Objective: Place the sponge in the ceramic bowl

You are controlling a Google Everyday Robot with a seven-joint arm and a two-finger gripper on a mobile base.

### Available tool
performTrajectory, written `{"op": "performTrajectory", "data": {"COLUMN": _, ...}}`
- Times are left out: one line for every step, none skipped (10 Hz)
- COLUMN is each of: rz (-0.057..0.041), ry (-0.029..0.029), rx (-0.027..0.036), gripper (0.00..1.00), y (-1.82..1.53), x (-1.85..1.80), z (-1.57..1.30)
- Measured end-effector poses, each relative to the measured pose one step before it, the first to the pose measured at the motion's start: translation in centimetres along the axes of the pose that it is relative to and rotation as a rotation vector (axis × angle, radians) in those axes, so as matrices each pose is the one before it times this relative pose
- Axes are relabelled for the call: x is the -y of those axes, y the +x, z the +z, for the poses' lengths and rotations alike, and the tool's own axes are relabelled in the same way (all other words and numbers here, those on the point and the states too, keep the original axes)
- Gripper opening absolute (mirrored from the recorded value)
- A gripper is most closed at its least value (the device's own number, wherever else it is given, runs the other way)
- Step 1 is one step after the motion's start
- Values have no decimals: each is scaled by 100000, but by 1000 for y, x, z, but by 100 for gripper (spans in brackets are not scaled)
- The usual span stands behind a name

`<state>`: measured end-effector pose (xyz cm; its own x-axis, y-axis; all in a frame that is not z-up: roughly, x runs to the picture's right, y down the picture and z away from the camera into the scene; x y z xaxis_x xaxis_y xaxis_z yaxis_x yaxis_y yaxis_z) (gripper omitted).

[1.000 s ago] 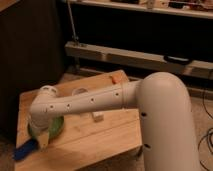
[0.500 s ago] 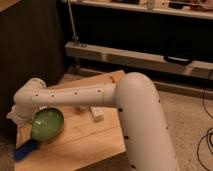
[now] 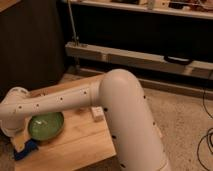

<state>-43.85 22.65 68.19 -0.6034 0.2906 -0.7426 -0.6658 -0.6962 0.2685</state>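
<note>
The green ceramic bowl (image 3: pixel 46 125) sits on the left part of the wooden table (image 3: pixel 80 145), empty and mostly in plain sight. The blue sponge (image 3: pixel 26 150) lies flat at the table's front left corner, just left of and in front of the bowl. My white arm (image 3: pixel 65 102) reaches leftward over the table. Its wrist hangs past the bowl's left rim, and the gripper (image 3: pixel 19 141) points down right above the sponge, largely hidden by the wrist. Nothing shows as held.
A small white block lies on the table right of the bowl, beside my arm. A dark shelf unit with a metal rail (image 3: pixel 140 57) runs along the back. Carpeted floor surrounds the table, with cables (image 3: pixel 206 145) at the right.
My wrist has swung left, off the bowl and over to the sponge at the table's corner. The bowl is now mostly uncovered. Sponge and bowl have stayed put.
</note>
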Motion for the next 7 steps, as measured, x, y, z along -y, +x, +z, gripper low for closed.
{"op": "performTrajectory", "data": {"rz": 2016, "ry": 598, "rx": 1206, "gripper": 80, "y": -1203, "x": 523, "z": 1144}}
{"op": "performTrajectory", "data": {"rz": 1584, "ry": 517, "rx": 305, "gripper": 80, "y": -963, "x": 192, "z": 935}}
{"op": "performTrajectory", "data": {"rz": 2103, "ry": 1120, "rx": 171, "gripper": 80, "y": -1194, "x": -52, "z": 1240}}
{"op": "performTrajectory", "data": {"rz": -120, "ry": 2053, "rx": -418, "gripper": 80, "y": -312, "x": -19, "z": 803}}
{"op": "performTrajectory", "data": {"rz": -871, "ry": 1596, "rx": -402, "gripper": 80, "y": 202, "x": 89, "z": 382}}
{"op": "performTrajectory", "data": {"rz": -1756, "ry": 2174, "rx": -35, "gripper": 80, "y": 566, "x": 352, "z": 388}}
{"op": "performTrajectory", "data": {"rz": -2457, "ry": 2758, "rx": 315, "gripper": 80, "y": 1031, "x": 541, "z": 410}}
